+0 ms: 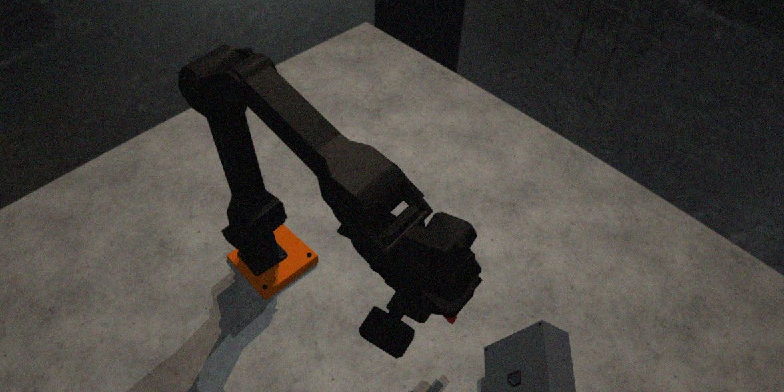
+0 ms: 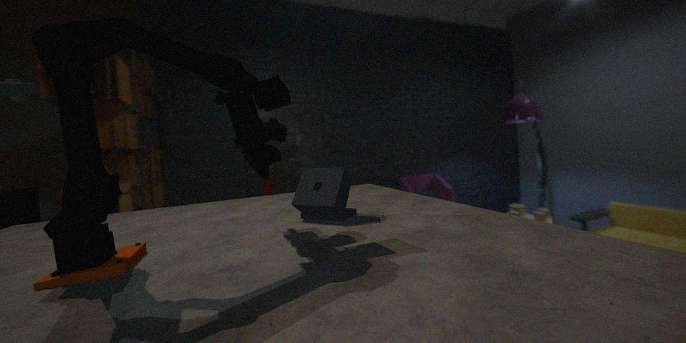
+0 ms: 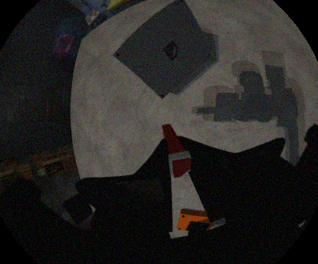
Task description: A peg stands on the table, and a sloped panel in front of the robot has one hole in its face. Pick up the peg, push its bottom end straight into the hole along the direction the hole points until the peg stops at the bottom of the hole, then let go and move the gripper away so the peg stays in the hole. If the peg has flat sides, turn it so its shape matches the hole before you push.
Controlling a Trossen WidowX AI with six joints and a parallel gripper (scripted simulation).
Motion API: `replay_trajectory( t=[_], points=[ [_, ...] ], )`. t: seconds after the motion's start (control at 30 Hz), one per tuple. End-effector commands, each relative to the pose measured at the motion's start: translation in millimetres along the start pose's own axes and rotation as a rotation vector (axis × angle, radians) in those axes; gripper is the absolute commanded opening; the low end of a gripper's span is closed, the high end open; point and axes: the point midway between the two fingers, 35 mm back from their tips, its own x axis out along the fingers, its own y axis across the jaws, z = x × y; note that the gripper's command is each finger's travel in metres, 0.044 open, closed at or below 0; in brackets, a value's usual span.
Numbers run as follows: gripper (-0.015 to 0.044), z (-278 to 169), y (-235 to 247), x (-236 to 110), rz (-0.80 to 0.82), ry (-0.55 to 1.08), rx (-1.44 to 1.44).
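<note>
My gripper (image 1: 445,309) (image 2: 264,175) (image 3: 171,141) is shut on a thin red peg (image 1: 450,319) (image 2: 267,186) (image 3: 171,138). It holds the peg in the air, tilted, with the peg's free end sticking out below the fingers. The grey sloped panel (image 1: 535,353) (image 2: 326,191) (image 3: 154,58) stands on the table, in front of the gripper and apart from it. Its face has one small dark hole (image 1: 514,377) (image 2: 317,186) (image 3: 170,51). The peg's tip is short of the panel and points roughly toward it. Most of the peg is hidden by the fingers in the top and exterior views.
The arm's orange base plate (image 1: 296,271) (image 2: 100,270) sits on the grey table (image 1: 576,235) (image 2: 431,263). The arm's shadow (image 2: 326,259) falls on the table near the panel. The table edge runs behind the panel in the exterior view.
</note>
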Motion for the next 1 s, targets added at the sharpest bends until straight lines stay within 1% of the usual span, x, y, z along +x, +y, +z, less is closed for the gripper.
replay_trajectory(
  t=[0.0,0.97],
  points=[
    [0.0000,2.8,-2.9,-0.7,0.020,-0.025,-0.034],
    [0.0000,23.0,-25.9,-13.1,0.085,-0.219,-0.264]
  ],
)
